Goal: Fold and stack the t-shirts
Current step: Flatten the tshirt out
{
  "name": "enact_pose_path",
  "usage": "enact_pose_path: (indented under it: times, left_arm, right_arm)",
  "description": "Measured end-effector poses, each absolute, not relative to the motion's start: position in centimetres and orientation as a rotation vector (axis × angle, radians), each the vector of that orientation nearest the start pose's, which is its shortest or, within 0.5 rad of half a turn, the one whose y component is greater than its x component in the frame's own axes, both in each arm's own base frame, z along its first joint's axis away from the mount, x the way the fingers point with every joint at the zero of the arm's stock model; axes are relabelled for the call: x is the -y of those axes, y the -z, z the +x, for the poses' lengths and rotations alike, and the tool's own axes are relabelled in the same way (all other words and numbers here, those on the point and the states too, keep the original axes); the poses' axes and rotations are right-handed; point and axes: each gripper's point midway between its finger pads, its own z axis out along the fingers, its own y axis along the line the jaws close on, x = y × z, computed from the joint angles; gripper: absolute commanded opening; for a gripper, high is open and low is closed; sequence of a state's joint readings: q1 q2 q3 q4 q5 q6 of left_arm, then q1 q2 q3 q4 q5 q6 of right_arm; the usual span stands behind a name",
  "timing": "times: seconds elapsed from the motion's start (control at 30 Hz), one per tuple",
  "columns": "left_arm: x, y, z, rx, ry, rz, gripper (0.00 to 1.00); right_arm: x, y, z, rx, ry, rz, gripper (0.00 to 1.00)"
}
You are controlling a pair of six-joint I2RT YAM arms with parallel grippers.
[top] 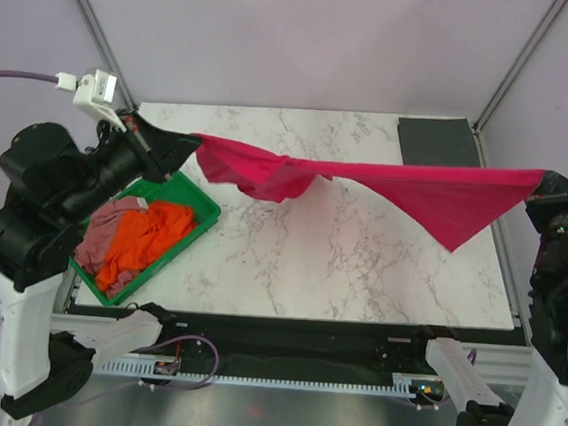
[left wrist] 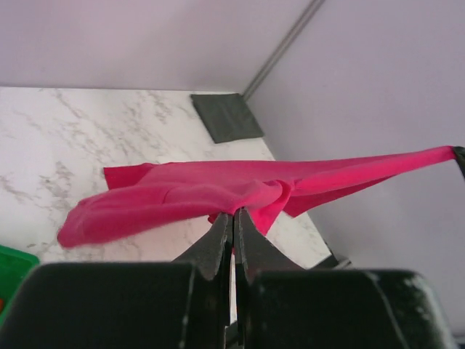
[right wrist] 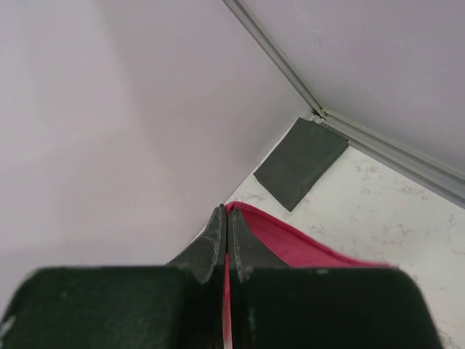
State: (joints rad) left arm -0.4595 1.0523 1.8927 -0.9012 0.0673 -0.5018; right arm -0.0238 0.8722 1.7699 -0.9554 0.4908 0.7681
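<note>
Right hand (right wrist: 227, 211) on crimson tee (right wrist: 290, 246), wrist-view.

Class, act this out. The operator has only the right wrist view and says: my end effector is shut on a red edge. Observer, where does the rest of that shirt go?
Observer: The red shirt hangs stretched above the table. Its far end is pinched in the left end effector.
Operator: Does it sag anywhere?
Observer: A triangular flap droops near your side. I cannot tell whether it touches the table.
Operator: Are other shirts waiting?
Observer: An orange shirt and a pink shirt lie crumpled in a green tray at the table's left edge.
</note>
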Motion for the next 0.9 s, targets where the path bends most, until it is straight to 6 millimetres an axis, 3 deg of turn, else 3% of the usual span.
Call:
enact_pose_path:
  times: [0.1, 0.17, 0.23, 0.3, 0.4, 0.63, 0.77, 0.9]
  left_arm:
    - [14.3, -51.9, 18.1, -1.667, 0.892, 0.060, 0.02]
    - [14.6, -52.1, 17.1, -1.661, 0.931, 0.079, 0.02]
    - [15.0, -51.9, 17.1, -1.674, 0.949, 0.093, 0.02]
    - [15.6, -51.2, 18.5, -1.712, 0.941, 0.088, 0.02]
    - [16.9, -49.5, 22.3, -1.798, 0.890, 0.051, 0.02]
    - [19.0, -46.3, 33.6, -1.923, 0.668, -0.033, 0.02]
    - [18.6, -47.5, 38.8, -1.847, 0.529, -0.069, 0.02]
    - [17.6, -50.2, 40.9, -1.722, 0.441, -0.072, 0.02]
  right_arm:
    - [6.2, -50.5, 16.6, -1.307, -0.166, 0.937, 0.00]
    - [6.2, -50.6, 15.9, -1.313, -0.155, 0.928, 0.00]
    - [6.2, -50.3, 16.0, -1.331, -0.140, 0.923, 0.00]
    - [6.2, -49.8, 17.1, -1.361, -0.122, 0.918, 0.00]
    - [6.2, -48.5, 20.5, -1.423, -0.095, 0.915, 0.00]
    - [6.1, -44.9, 31.9, -1.551, -0.054, 0.891, 0.00]
    - [5.7, -43.6, 37.6, -1.570, -0.070, 0.858, 0.00]
    - [5.5, -44.0, 41.3, -1.565, -0.086, 0.825, 0.00]
